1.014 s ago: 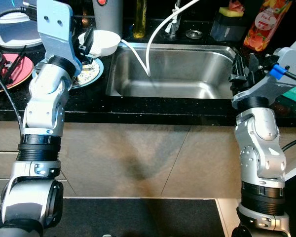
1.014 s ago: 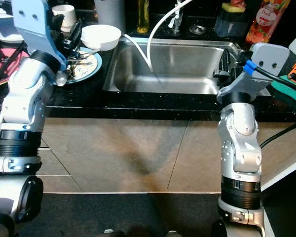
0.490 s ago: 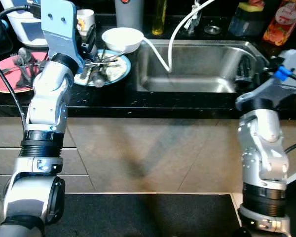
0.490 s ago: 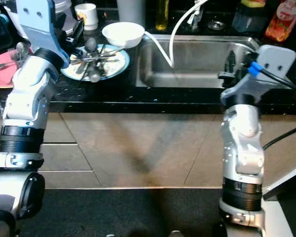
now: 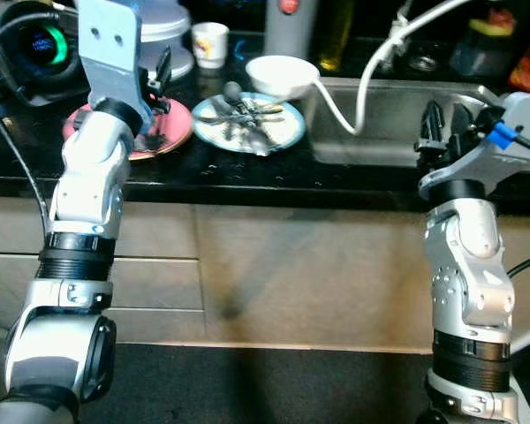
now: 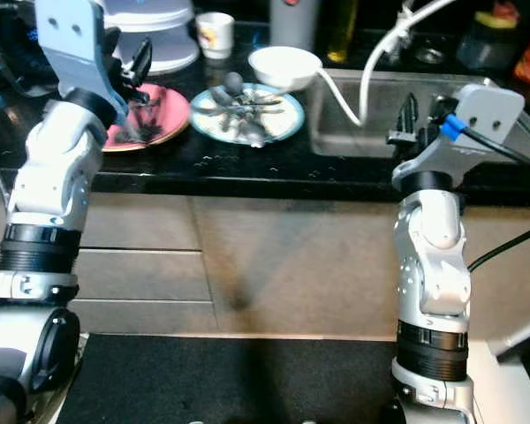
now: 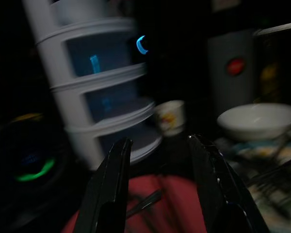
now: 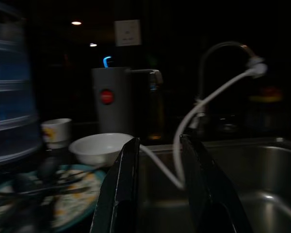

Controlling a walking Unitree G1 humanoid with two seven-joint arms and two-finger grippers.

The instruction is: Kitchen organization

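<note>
The robot has shifted left along the black counter — the steel sink [image 5: 397,124] now sits rightward. Left gripper [image 5: 159,75], fingers apart and empty, hovers over the round pink plate [image 6: 155,119]; right gripper [image 5: 446,124] likewise parted, holding nothing, by the sink — likely dishes come next

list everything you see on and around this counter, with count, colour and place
plate: 1, pink, counter under left claw
plate: 1, light blue, holds utensils, left of sink
utensils: several, dark and silver, on blue plate
bowl: 1, white, behind blue plate
cup: 1, white, printed, counter back
tiered container: 1, white, left back
sink: 1, steel, right
hose: 1, white, into sink
left claw: 1, black, open, over pink plate
right claw: 1, black, open, at sink's edge
</note>
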